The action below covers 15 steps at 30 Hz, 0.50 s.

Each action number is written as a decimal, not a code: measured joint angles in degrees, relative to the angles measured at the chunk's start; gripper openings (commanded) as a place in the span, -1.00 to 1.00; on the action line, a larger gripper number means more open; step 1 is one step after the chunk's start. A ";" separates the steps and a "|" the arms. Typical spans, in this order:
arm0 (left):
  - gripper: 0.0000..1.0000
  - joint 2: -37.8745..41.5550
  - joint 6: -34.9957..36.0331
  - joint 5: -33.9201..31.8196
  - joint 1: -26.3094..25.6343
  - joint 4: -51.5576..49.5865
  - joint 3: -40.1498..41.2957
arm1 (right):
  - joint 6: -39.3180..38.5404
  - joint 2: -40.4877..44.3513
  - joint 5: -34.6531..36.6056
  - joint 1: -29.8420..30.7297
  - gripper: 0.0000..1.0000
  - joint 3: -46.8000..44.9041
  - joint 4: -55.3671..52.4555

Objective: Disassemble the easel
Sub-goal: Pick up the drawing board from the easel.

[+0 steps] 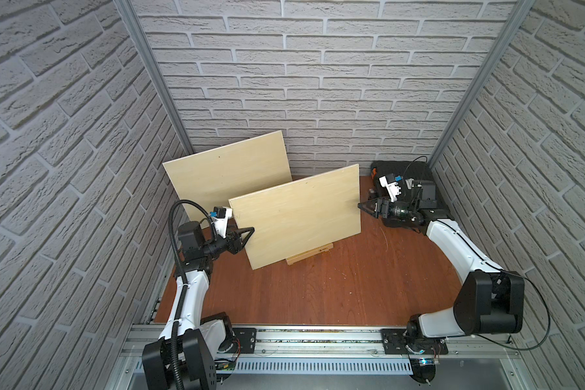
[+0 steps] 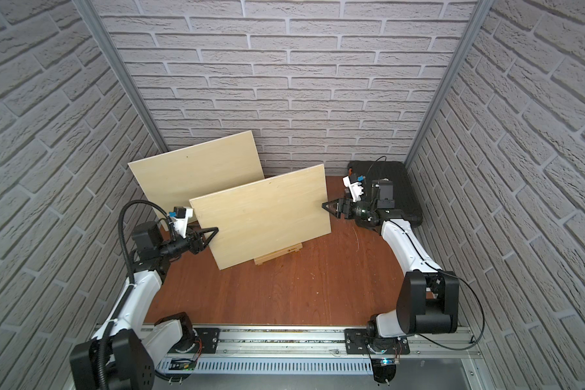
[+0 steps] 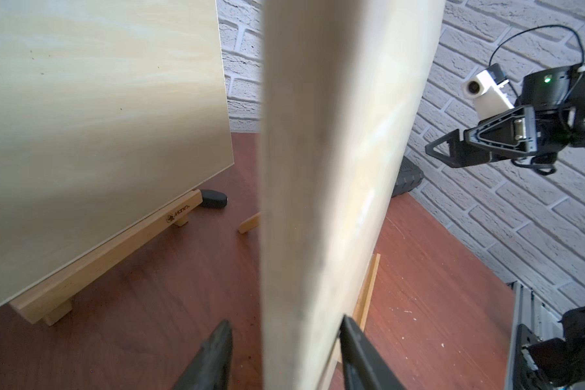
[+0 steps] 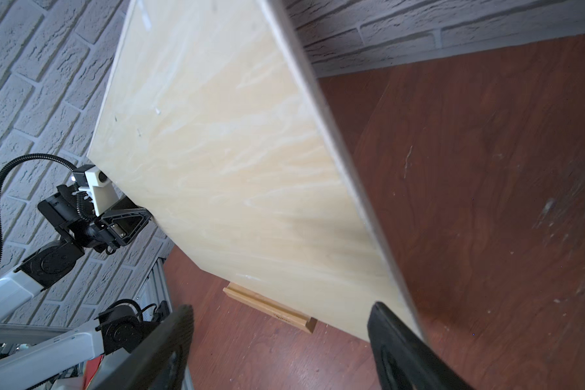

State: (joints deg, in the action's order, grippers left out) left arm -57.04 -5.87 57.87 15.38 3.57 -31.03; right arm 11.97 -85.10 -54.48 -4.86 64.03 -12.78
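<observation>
Front board (image 1: 294, 216): centre of both top views, leaning on the easel (image 1: 309, 255) ledge, with a second board (image 1: 227, 169) behind it at upper left. Left gripper (image 1: 249, 232) straddles its left edge, one finger (image 3: 355, 347) on the face and the other short of it, not clamped. Right gripper (image 1: 363, 205) gapes wide near the right edge and holds nothing. Likely purpose: pinching both ends to lift it level off the ledge.

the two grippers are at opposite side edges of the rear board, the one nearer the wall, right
Not quite. They are at opposite side edges of the front board, not the rear board. Both top views show the left gripper and right gripper flanking it.
</observation>
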 measured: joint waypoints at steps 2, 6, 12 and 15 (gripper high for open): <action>-0.05 -0.28 0.26 0.04 -0.02 0.09 -0.22 | -0.33 -3.15 -1.68 -1.31 0.66 1.07 2.45; -0.11 -0.68 0.68 0.11 -0.02 0.35 -0.52 | -1.07 -9.25 -5.42 -2.51 0.66 2.82 6.54; -0.23 -2.14 1.01 0.33 -0.09 1.62 -1.07 | -2.58 -16.68 -12.22 -2.51 0.67 6.29 11.02; -0.27 -3.21 0.98 0.33 -0.20 2.47 -1.66 | -3.23 -18.51 -14.82 -2.23 0.63 6.47 12.72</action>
State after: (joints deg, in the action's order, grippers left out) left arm -60.25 -4.89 58.19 15.18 6.04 -32.69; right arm 8.73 -103.61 -69.30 -7.09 70.50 -0.05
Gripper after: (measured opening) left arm 0.373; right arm 0.830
